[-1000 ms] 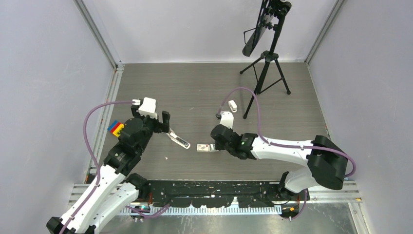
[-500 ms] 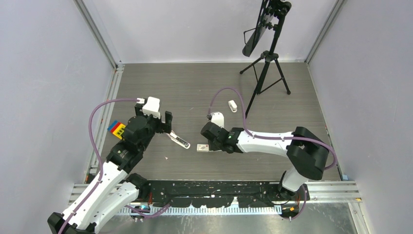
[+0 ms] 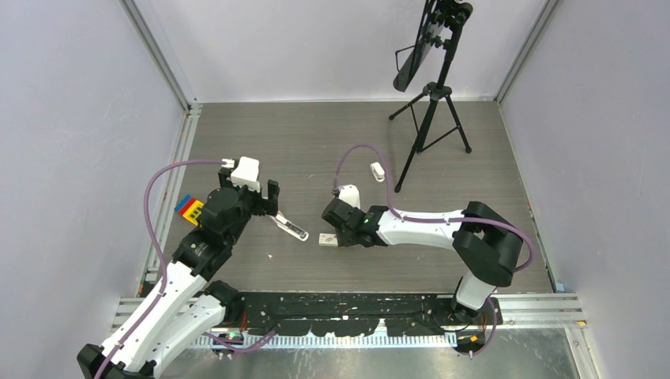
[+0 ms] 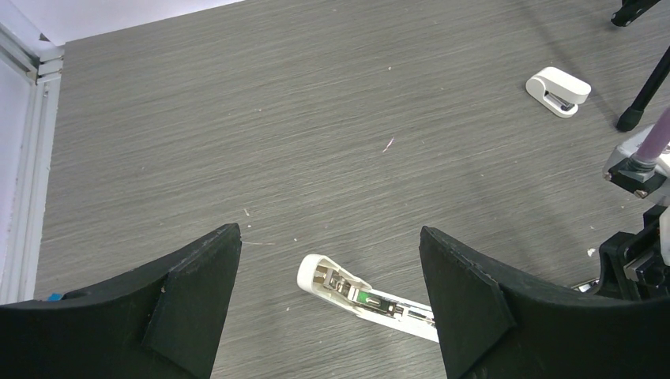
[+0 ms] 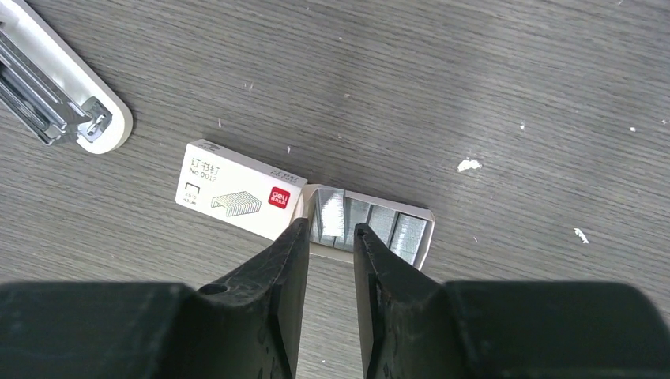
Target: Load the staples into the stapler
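The slim white stapler [image 3: 290, 228] lies open on the table, its silver channel facing up; it also shows in the left wrist view [image 4: 367, 298] and at the top left of the right wrist view [image 5: 55, 95]. The white staple box [image 5: 237, 189] with a red mark lies beside it, its tray [image 5: 419, 245] pulled out with silvery staple strips [image 5: 371, 221] inside. My right gripper [image 5: 328, 229] is narrowly open, its tips over the tray's near edge, on either side of the leftmost strip. My left gripper [image 4: 328, 233] is wide open and empty above the stapler's rounded end.
A short stubby white stapler [image 3: 378, 171] lies further back, also in the left wrist view [image 4: 558, 91]. A black tripod [image 3: 430, 110] stands at the back right. A coloured block [image 3: 187, 208] sits by the left wall.
My right arm has lowered its gripper over the staple box's tray. My left arm shifted slightly at first, then held still.
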Tool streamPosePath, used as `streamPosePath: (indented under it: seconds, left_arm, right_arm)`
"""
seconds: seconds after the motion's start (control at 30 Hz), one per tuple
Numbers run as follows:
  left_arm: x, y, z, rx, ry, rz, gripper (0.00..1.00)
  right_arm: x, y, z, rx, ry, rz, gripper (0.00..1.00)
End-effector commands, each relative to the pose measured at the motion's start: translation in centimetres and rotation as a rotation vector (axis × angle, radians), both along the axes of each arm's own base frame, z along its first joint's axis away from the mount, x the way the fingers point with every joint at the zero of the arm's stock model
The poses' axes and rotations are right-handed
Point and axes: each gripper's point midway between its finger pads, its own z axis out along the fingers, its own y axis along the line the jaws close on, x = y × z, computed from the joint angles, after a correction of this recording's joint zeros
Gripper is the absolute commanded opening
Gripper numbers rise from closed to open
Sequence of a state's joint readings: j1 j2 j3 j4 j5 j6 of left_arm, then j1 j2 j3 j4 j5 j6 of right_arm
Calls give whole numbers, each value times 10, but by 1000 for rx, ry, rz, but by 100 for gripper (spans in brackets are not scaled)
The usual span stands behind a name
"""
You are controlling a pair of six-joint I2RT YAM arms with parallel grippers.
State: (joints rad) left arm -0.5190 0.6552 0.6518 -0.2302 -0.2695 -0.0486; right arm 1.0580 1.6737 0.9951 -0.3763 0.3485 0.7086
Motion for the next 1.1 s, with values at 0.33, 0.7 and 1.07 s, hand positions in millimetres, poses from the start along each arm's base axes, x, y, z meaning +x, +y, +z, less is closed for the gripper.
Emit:
streamPosePath:
  seconds: [0.33,0.7,1.07]
  left_arm:
    - [1,1,21,-24,-47,10,85]
    - [1,1,21,-21,-46,9,85]
    - [1,0,20,-21,-45,7,85]
  right_arm:
    - [10,9,5,-8,-26,-2,34]
    - [11,4,4,-66,-46,-5,33]
    - [9,4,5,-91,-51,11,30]
